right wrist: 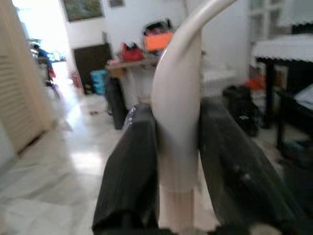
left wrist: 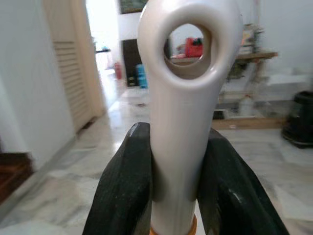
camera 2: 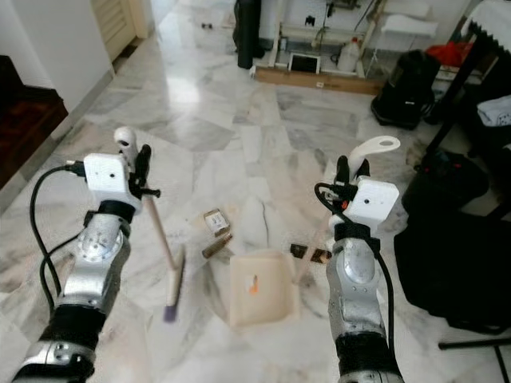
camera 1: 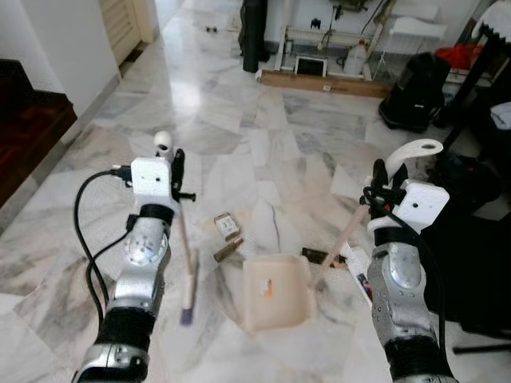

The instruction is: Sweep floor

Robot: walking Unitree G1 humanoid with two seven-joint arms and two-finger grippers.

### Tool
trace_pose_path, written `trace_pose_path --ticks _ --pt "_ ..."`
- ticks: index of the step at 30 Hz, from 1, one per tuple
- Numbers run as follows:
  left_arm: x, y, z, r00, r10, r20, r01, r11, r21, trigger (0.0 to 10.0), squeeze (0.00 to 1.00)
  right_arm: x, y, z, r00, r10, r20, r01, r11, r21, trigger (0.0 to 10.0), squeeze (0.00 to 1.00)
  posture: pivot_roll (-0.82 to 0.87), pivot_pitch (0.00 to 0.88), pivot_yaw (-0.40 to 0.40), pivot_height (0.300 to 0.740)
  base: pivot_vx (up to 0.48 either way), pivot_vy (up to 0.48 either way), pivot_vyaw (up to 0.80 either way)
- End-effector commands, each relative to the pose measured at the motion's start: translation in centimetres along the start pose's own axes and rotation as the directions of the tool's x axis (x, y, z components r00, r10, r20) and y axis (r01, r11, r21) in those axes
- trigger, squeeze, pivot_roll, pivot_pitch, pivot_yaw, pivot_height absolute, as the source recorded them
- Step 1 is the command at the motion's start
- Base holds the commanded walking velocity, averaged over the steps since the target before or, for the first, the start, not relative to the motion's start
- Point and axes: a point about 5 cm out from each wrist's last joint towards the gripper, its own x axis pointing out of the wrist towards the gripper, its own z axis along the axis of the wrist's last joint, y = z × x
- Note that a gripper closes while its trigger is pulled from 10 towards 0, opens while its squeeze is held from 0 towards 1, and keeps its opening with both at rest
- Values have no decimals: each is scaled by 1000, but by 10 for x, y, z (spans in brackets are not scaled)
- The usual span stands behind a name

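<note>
While left fingers (left wrist: 122, 196) clamp broom (camera 1: 187, 275), right fingers (right wrist: 129, 176) clamp dustpan (camera 1: 275, 292).

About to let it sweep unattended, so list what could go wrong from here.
1. The broom head sits left of the small box and brown scrap; a hard stroke by the left gripper may scatter them past the dustpan.
2. Dark scraps lie beside the dustpan's handle, so shifting it with the right gripper may push them away.
</note>
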Motion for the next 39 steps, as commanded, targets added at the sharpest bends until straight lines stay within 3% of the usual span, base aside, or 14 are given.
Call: trace_pose_path --ticks 1,11,22,39 --pt "4 -2 13 998 -9 62 10 1000 -13 10000 0 6 4 14 998 9 68 -10 1000 9 10000 0 49 52 -28 740 337 0 0" --pt "6 -1 14 998 -9 66 9 1000 -12 10000 0 7 6 15 997 13 70 -14 1000 17 10000 0 50 66 -28 740 339 0 0" --pt "6 -1 14 998 -7 61 7 1000 -9 10000 0 7 5 14 998 8 61 -10 1000 20 10000 0 51 84 -31 740 317 269 0" --pt "6 0 15 998 0 63 0 1000 -4 10000 0 7 6 13 999 8 52 -10 999 30 10000 0 54 102 -32 740 336 0 0"
